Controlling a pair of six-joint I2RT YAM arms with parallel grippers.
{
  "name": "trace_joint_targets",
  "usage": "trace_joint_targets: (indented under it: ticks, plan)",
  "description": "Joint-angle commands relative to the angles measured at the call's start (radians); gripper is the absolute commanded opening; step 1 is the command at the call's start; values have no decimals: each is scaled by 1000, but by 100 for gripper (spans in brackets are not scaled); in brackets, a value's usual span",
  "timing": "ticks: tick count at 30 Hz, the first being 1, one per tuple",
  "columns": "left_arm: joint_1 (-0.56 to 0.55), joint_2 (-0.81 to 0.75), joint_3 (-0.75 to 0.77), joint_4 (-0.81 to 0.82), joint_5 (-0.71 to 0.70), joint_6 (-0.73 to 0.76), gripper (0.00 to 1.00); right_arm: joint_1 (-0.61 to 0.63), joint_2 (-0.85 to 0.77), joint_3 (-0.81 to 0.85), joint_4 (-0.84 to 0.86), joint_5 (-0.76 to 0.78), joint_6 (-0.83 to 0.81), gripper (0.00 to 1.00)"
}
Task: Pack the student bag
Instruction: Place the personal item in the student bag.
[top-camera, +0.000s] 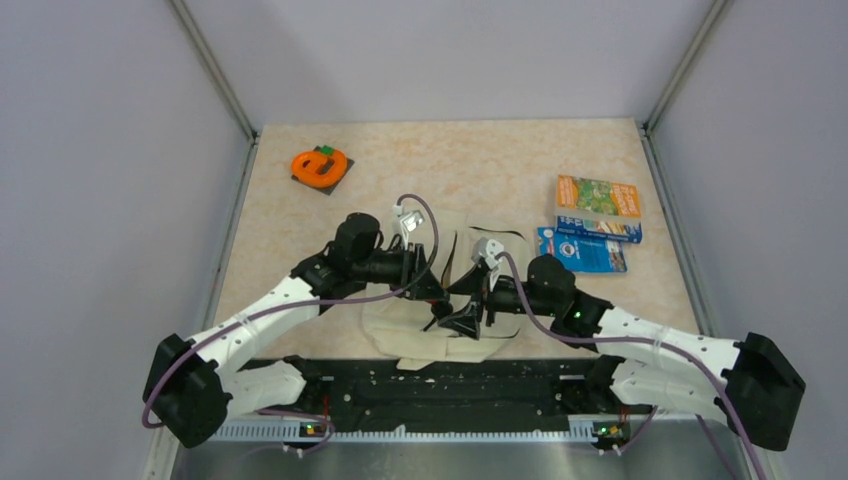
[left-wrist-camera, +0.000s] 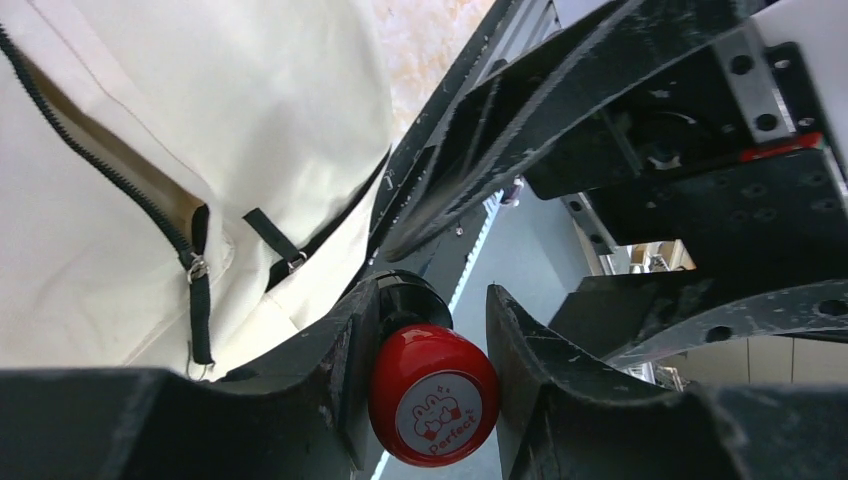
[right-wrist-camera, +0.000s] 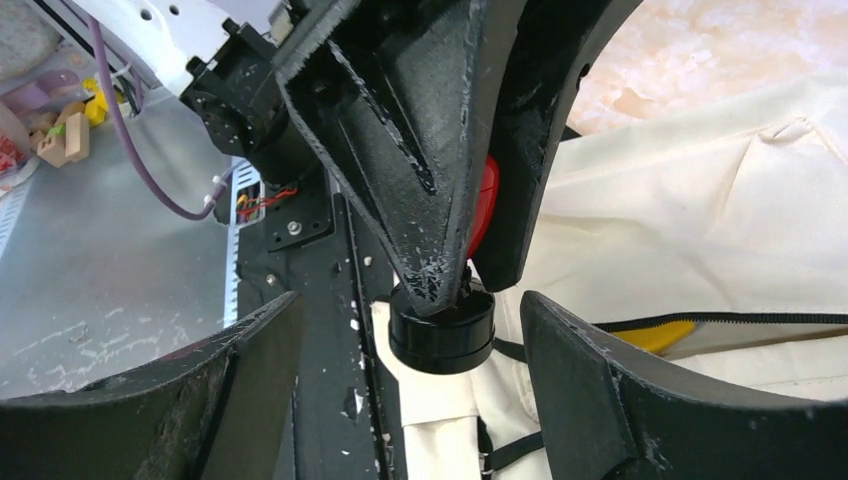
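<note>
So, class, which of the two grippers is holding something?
The left gripper: it is shut on a red stamp above the bag. The right gripper is open, its fingers spread wide and gripping nothing.

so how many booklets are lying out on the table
3, clustered on the right of the table: the orange booklet farthest back, a blue-and-yellow booklet touching its near edge, and a blue booklet in front of that. Any inside the student bag would be hidden.
</note>
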Motion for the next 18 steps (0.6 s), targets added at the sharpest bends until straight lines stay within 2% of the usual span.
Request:
trace_joint_targets:
  ticks: [1, 9, 14, 18]
  plan:
    - [-17, -13, 38, 96, 33, -23, 22, 20, 22, -3, 54, 12, -23, 78]
    - [-30, -54, 8, 129, 31, -58, 22, 22, 64, -13, 96, 29, -8, 77]
    - [-37, -58, -1, 140, 33, -66, 22, 24, 78, -16, 139, 17, 12, 72]
    - [-41, -57, 1, 143, 33, -68, 22, 25, 86, -10, 146, 16, 11, 62]
